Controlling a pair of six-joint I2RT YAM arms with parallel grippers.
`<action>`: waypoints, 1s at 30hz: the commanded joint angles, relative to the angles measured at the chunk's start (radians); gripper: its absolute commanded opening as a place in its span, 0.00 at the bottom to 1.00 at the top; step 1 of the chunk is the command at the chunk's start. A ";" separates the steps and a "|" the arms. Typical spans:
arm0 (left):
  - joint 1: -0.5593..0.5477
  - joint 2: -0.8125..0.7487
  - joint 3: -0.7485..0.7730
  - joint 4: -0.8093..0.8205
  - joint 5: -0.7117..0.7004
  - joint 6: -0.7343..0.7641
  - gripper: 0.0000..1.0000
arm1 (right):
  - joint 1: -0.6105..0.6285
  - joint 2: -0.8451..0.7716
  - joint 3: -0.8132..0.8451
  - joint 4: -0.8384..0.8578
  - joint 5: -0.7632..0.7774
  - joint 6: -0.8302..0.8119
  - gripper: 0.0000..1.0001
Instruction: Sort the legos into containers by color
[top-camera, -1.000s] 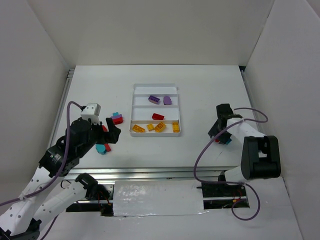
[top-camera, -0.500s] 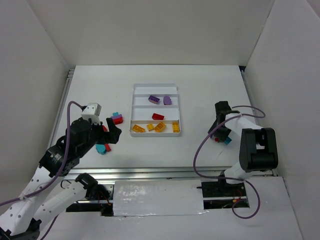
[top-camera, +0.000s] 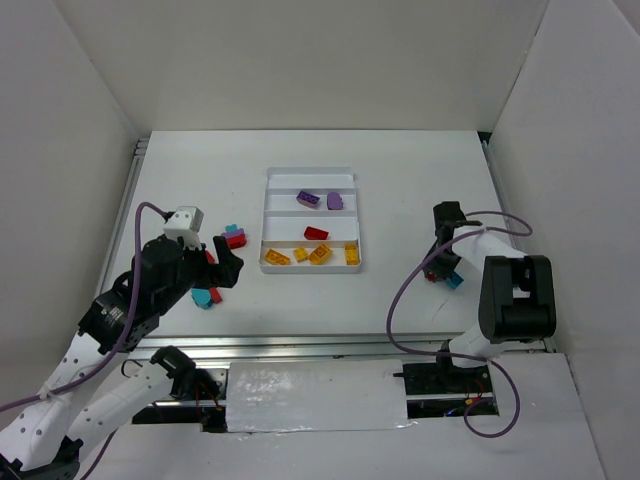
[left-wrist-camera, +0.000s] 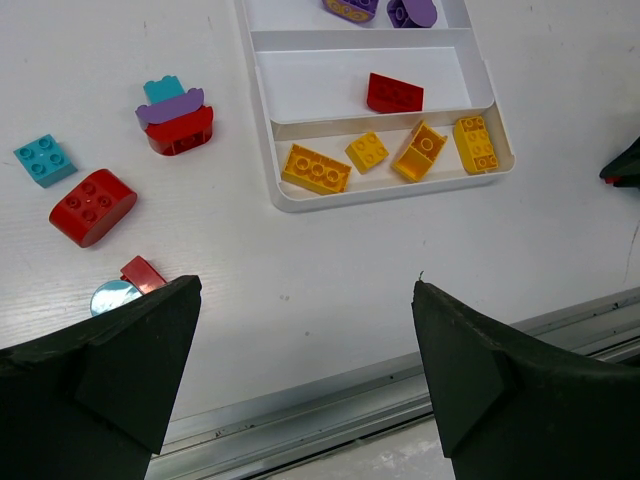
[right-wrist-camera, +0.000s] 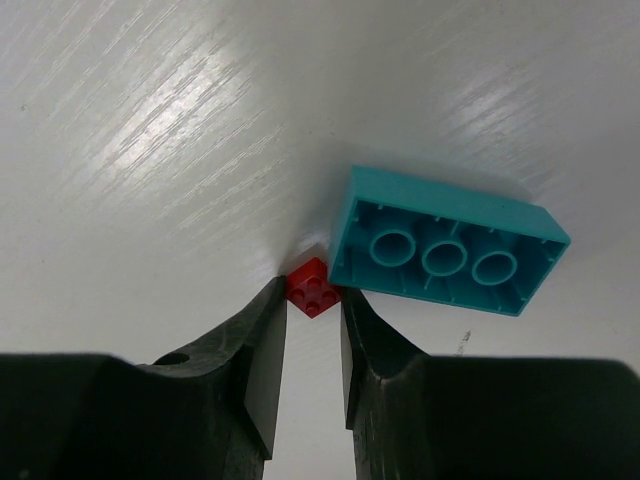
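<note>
- At the middle of the table (top-camera: 420, 180), the white tray (top-camera: 311, 170) has four long containers: the second from 12 o'clock holds two purple legos (top-camera: 320, 200), the third a red lego (top-camera: 316, 233), the 6 o'clock one four yellow-orange legos (top-camera: 312, 255)
- Right hand (right-wrist-camera: 312, 300), at 4 o'clock of the tray, points down, clenched on a small red brick (right-wrist-camera: 314, 287) touching an overturned teal brick (right-wrist-camera: 445, 240)
- Left hand (left-wrist-camera: 305, 290), at 8 o'clock, is spread wide, grasping nothing, near loose legos (left-wrist-camera: 92, 207) on the table
</note>
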 joint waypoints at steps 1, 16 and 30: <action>0.002 0.001 -0.001 0.043 0.007 0.032 0.99 | 0.008 -0.021 0.027 0.015 -0.063 -0.023 0.06; 0.003 -0.004 0.002 0.022 -0.092 -0.004 1.00 | 0.488 0.118 0.514 -0.067 0.034 0.102 0.07; 0.005 0.035 0.006 0.010 -0.129 -0.016 0.99 | 0.562 0.394 0.784 -0.111 0.052 0.074 0.42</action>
